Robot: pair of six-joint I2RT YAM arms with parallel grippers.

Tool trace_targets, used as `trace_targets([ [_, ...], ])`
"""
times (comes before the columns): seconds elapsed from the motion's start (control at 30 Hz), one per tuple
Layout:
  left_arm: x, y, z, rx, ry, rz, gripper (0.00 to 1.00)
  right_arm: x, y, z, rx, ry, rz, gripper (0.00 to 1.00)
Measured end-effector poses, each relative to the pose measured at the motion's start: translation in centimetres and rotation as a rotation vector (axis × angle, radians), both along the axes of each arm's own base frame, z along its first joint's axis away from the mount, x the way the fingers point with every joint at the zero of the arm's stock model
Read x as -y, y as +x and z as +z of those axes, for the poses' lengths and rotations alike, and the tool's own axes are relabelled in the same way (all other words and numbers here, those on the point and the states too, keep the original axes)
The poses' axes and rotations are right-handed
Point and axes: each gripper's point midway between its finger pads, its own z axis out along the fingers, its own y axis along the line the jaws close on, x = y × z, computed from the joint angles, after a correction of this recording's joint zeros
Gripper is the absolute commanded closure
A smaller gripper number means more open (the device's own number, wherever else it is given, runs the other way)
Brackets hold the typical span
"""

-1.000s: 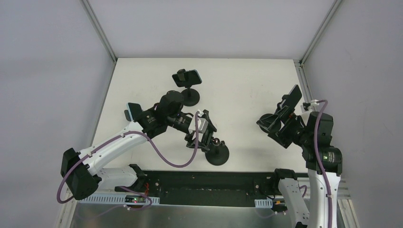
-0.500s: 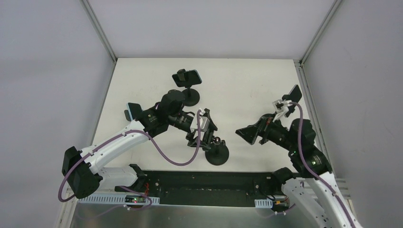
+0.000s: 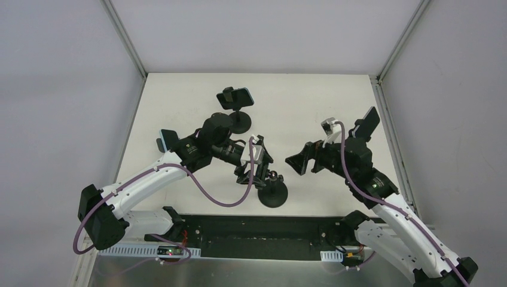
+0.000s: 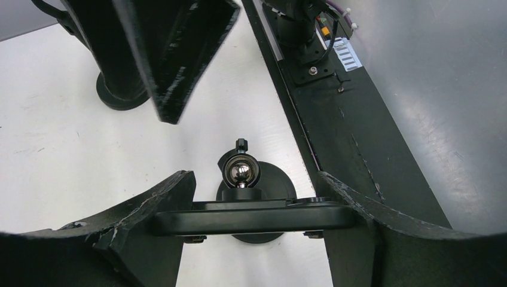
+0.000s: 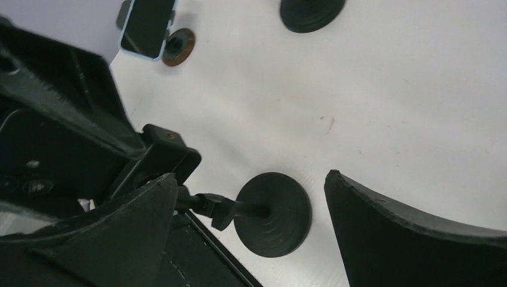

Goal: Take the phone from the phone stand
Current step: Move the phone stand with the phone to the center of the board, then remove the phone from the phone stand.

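Currently L gripper (image 4: 256, 177) is clamped on the flat black phone (image 4: 257, 218), right at the black round-base stand (image 5: 272, 216); R gripper (image 5: 248, 178) gapes nearby. Risk: stand tips if phone snags on lift.

White link shells are noted on left arm (image 3: 143, 181) and right arm (image 3: 406, 242), joints black; a purple cable (image 3: 206, 195) is looped along each; left gripper (image 4: 256, 185) fingers (image 4: 394, 233) black, edges scuffed pale
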Motion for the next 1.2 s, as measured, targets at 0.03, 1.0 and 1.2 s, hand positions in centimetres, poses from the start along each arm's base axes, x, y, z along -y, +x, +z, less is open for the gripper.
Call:
trace_targets([
  [0.03, 0.0, 0.0, 0.0, 0.000, 0.000, 0.000, 1.00, -0.5, -0.5, 0.0, 0.013, -0.001, 0.049, 0.04],
  [1.0, 0.0, 0.0, 0.0, 0.000, -0.001, -0.001, 1.00, -8.3, -6.0, -4.4, 0.256, -0.195, 0.670, 0.33],
  [1.2, 0.0, 0.0, 0.0, 0.000, -0.001, -0.001, 1.00, -9.0, -5.3, -3.9, 0.302, -0.207, 0.670, 0.42],
])
